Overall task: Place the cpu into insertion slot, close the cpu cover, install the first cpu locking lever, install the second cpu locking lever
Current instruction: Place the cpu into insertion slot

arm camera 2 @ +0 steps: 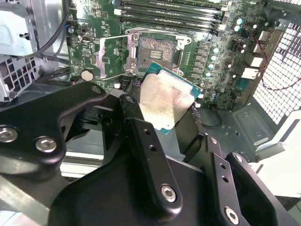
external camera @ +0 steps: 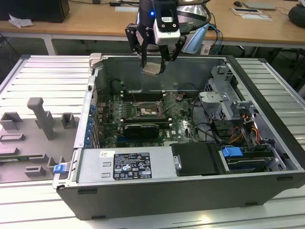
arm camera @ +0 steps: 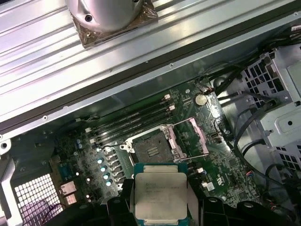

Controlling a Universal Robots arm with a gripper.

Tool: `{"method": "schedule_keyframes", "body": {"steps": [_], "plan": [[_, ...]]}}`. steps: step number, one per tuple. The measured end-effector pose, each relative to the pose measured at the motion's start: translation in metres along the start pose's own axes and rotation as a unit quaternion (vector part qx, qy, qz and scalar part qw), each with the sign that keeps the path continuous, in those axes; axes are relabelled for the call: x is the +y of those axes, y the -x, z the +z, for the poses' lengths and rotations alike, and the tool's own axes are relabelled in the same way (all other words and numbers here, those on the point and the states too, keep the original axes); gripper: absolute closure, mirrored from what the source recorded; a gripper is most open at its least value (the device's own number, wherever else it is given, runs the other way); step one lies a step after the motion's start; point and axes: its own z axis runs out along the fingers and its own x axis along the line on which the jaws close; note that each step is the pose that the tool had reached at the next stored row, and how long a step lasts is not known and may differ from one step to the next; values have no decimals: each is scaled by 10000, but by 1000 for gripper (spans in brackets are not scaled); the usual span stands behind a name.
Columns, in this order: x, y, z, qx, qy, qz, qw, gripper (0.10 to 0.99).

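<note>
As it hovers, tool (external camera: 153, 66) grips cpu (arm camera: 161, 197).

You've got a ribbed metal table (external camera: 47, 71), open PC case (external camera: 143, 191) sitting on it, grey fixture plate (external camera: 28, 138) on the exterior view's left.

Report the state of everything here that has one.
insertion slot: empty, uncovered.
cpu cover: swung open beside the insertion slot.
cpu: gripped, in the air, not inserted.
gripper: shut on the cpu.
computer case: side open.
</note>
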Motion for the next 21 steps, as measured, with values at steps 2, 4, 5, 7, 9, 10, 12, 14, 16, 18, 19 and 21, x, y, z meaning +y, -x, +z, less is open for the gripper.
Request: {"method": "schedule_keyframes", "body": {"steps": [2,4,5,7,9,10,12,14,16,18,19,21], "plan": [[-1,0,4,-9,2,101,9999,549],[-1,0,7,-19,4,216,9998,549],[-2,0,8,-22,5,259,9997,549],[-2,1,12,-39,9,446,9990,549],[-2,0,15,-57,13,660,9978,549],[-2,1,17,-64,14,732,9973,549],[-3,1,19,-76,17,875,9961,549],[-3,1,21,-88,19,1010,9949,549],[-3,1,24,-106,23,1212,9926,549],[-3,1,26,-119,26,1364,9906,549],[-3,1,27,-123,27,1411,9899,549],[-3,1,28,-132,29,1512,9884,549]]}}
